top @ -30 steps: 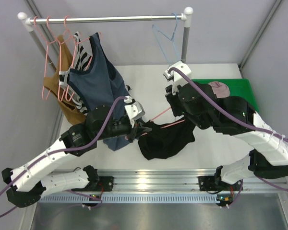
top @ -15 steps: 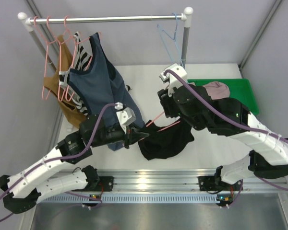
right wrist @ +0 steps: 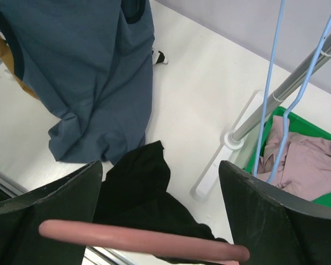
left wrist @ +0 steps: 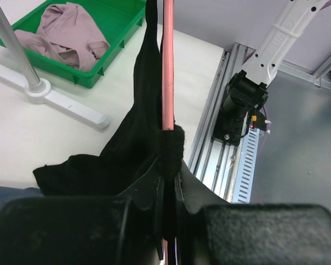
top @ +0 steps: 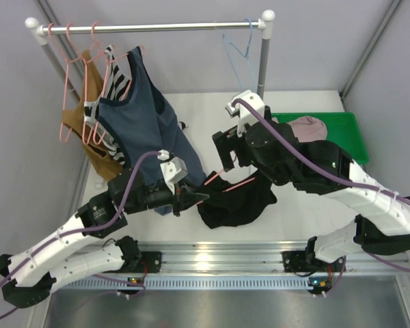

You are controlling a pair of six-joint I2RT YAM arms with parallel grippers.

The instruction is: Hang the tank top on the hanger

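one shift — right gripper (top: 223,152) farther left, hanger (right wrist: 143,238) between its fingers (right wrist: 276,221)

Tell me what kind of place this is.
Likely a robotics lab cell, not a home: grey partition walls, an aluminium mounting rail along the near edge of a white table, and a clothes rack standing on that table.

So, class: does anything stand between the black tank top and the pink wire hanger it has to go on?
Nothing visible does. The tank top lies right against the hanger, and the left gripper is pinched shut on fabric and wire together, so the two touch.
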